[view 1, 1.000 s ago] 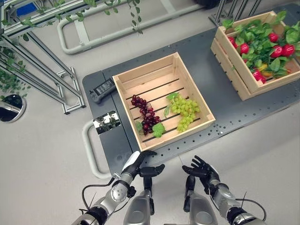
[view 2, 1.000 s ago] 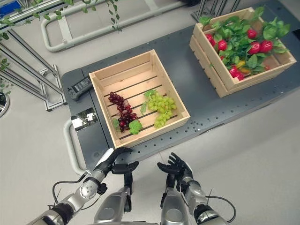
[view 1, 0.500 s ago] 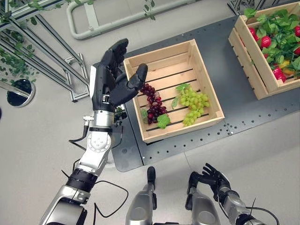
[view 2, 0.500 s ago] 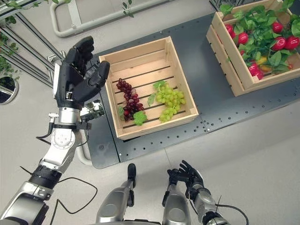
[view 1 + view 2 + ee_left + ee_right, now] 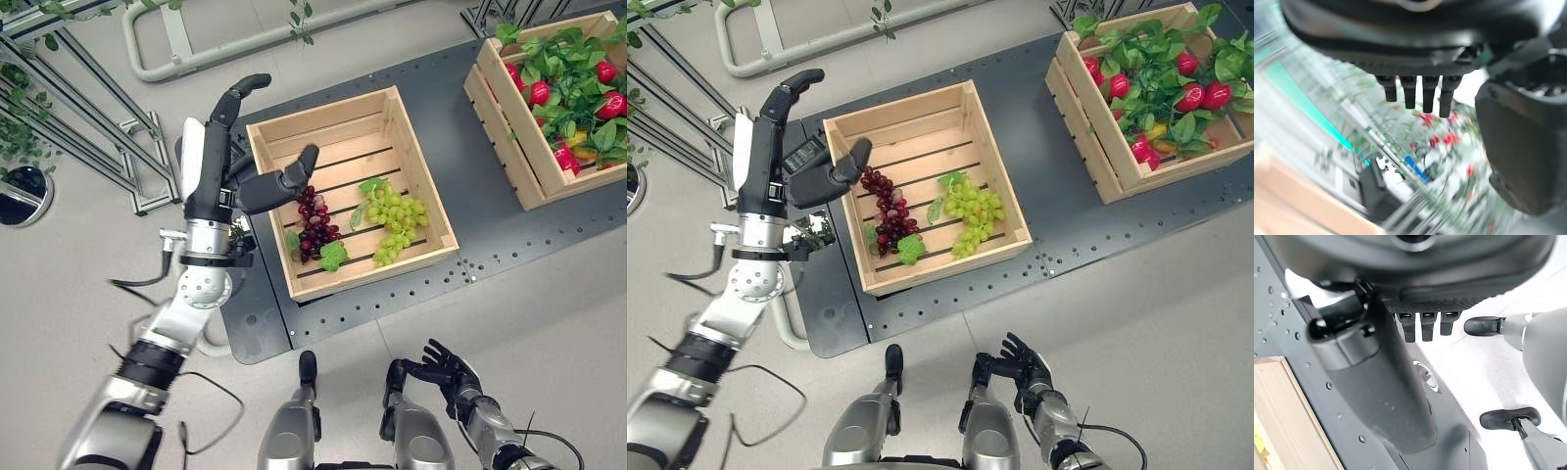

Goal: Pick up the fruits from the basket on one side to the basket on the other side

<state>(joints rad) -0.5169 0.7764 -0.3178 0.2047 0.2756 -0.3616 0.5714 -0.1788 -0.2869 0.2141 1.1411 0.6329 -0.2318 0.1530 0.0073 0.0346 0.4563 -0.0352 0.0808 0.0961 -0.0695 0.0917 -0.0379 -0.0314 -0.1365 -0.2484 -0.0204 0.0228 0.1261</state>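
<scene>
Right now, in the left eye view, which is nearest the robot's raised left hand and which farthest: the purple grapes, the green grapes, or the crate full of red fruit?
From the left hand:
1. Purple grapes, just beside the thumb, left part of the near crate.
2. Green grapes, right part of the same crate.
3. Crate of red fruit, far right.

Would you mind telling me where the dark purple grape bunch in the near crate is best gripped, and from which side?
Probably around its middle, from above. The purple grape bunch lies flat on the slats of the wooden crate, long axis running front to back, green grapes beside it. The open left hand is already at that side.
</scene>
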